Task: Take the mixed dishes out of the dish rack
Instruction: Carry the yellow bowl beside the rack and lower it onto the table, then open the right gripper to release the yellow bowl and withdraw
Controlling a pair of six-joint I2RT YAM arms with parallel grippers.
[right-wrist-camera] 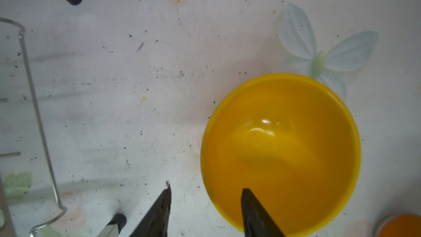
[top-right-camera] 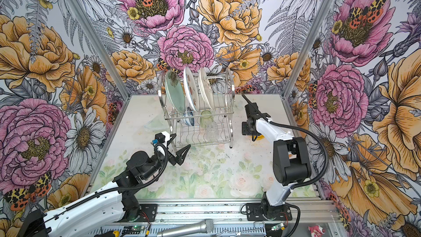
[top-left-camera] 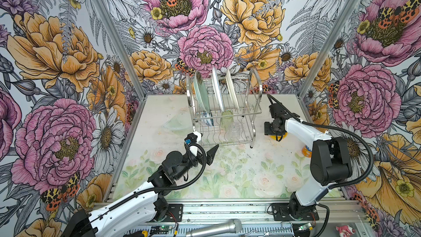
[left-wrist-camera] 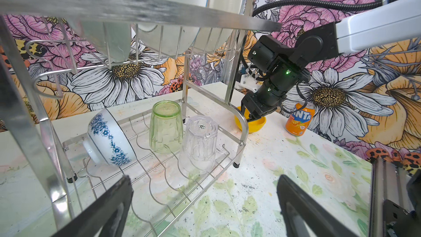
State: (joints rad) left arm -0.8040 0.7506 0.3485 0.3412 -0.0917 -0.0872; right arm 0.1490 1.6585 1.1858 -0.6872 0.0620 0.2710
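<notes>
The steel dish rack [top-left-camera: 256, 83] [top-right-camera: 230, 92] stands at the back middle of the table. A pale green plate [top-left-camera: 201, 94], a white plate [top-left-camera: 217, 90] and a cream plate [top-left-camera: 232, 90] stand on edge in its upper shelf. On the lower shelf lie a blue-and-white bowl [left-wrist-camera: 109, 137] on its side, an upturned green tumbler [left-wrist-camera: 165, 126] and an upturned clear glass [left-wrist-camera: 198, 142]. My left gripper [left-wrist-camera: 204, 178] [top-left-camera: 206, 147] is open and empty at the rack's front left corner. The yellow bowl [right-wrist-camera: 280, 153] [left-wrist-camera: 257, 124] sits upright on the table right of the rack. My right gripper [right-wrist-camera: 205, 194] is open astride its rim, one finger inside and one outside.
An orange soda can [left-wrist-camera: 300, 119] [top-left-camera: 306, 151] stands right of the yellow bowl, partly behind the right arm. A pale translucent dish [top-left-camera: 176, 124] lies on the table left of the rack. Floral walls close in the back and both sides. A microphone [top-left-camera: 214, 226] lies on the front rail.
</notes>
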